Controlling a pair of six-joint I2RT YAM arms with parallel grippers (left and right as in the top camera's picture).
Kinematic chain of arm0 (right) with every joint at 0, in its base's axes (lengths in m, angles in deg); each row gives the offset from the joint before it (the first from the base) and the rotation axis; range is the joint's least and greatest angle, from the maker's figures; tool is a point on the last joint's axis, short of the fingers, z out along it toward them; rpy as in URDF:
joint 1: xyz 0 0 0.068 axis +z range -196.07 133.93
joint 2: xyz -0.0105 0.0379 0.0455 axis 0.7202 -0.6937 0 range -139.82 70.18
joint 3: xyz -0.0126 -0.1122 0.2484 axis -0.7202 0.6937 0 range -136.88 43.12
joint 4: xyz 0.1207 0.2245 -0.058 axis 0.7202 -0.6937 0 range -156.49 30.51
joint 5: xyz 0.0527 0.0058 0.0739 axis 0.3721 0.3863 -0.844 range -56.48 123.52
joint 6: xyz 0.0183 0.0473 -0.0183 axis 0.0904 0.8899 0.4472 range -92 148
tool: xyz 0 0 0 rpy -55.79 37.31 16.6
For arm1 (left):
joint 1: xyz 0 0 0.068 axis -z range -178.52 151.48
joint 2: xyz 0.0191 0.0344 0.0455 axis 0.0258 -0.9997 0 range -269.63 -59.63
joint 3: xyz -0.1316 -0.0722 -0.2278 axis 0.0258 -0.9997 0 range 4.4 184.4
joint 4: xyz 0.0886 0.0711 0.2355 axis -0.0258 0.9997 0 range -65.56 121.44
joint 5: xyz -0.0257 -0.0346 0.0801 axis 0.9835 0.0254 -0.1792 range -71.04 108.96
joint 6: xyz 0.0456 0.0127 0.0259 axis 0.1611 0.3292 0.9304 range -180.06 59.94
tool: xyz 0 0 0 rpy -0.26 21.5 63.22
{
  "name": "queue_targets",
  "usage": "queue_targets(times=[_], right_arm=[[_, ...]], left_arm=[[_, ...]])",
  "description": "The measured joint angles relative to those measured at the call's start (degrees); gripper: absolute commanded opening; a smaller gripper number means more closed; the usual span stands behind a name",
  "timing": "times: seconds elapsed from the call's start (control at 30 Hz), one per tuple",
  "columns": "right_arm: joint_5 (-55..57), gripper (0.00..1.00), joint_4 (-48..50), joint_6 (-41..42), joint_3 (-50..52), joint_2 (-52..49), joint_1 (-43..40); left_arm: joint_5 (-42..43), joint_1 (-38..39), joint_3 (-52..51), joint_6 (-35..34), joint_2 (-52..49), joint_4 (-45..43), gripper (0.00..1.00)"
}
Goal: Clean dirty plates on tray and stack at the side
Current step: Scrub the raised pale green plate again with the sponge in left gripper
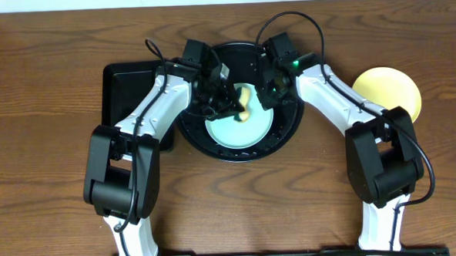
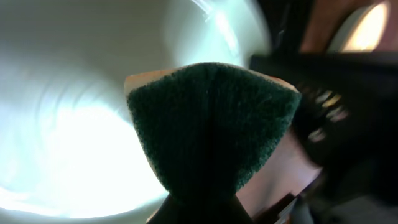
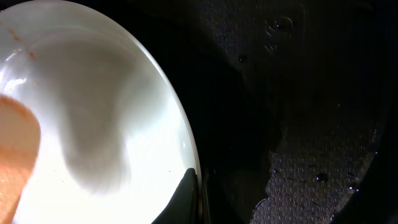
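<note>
Mint plate (image 1: 236, 131) lies in tray (image 1: 287, 133); left pincer (image 1: 233, 104) grips sponge (image 2: 211, 124).

Overhead: fixed, straight down on the table (image 1: 41, 90), far enough off to take in left arm (image 1: 146, 108) and right arm (image 1: 334, 92) whole; arm bases at near edge, round tray (image 1: 293, 125) toward far side; left wrist: very near, blurred, looks along its sponge (image 2: 211, 124) onto the mint plate (image 2: 74, 93), yellow plate (image 2: 367, 28) in upper right corner; right wrist: very near, looks onto mint plate's rim at left, tray floor at right; all three share the mint plate; overhead and left wrist share the yellow plate, far right on table.
</note>
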Motion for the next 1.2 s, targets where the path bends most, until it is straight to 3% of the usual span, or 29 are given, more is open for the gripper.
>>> queue_targets(times=[0.23, 0.8, 1.2], right_arm=[[2.43, 0.01, -0.44, -0.04, 0.00, -0.02, 0.28], [3.17, 0.01, -0.33, -0.22, 0.00, -0.04, 0.28], [3.19, 0.01, -0.35, -0.22, 0.00, -0.04, 0.28]], left_arm=[[0.11, -0.02, 0.13, -5.38, -0.15, -0.85, 0.07], [2.03, -5.64, 0.15, -7.80, -6.82, -7.23, 0.07], [2.89, -5.90, 0.15, -11.39, -6.82, -6.05, 0.08]])
